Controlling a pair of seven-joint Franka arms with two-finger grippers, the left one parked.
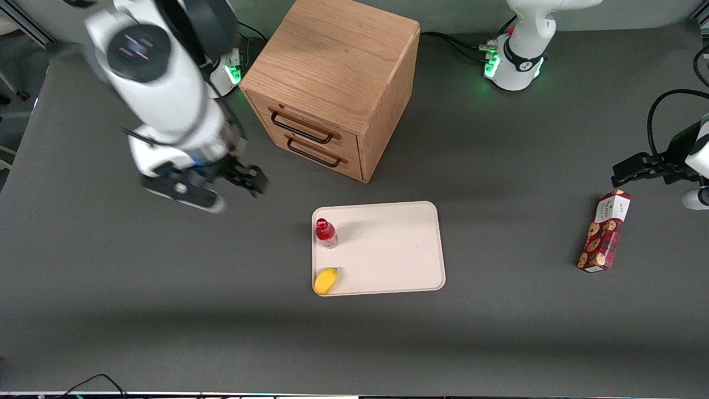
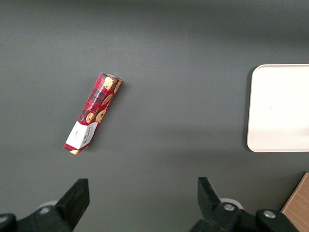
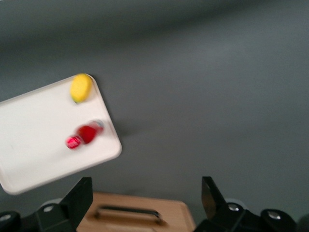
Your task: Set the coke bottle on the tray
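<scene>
the small red coke bottle (image 1: 326, 233) stands upright on the flat cream-beige tray (image 1: 399, 249). the gripper (image 1: 221, 185) hangs above the counter (image 1: 166, 310) toward the working arm's end, fingers released and holding nothing.

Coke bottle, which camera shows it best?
The front view: the coke bottle stands upright on the tray, sharp. The right wrist view shows it blurred; the left wrist view misses it. The open gripper is away.
</scene>
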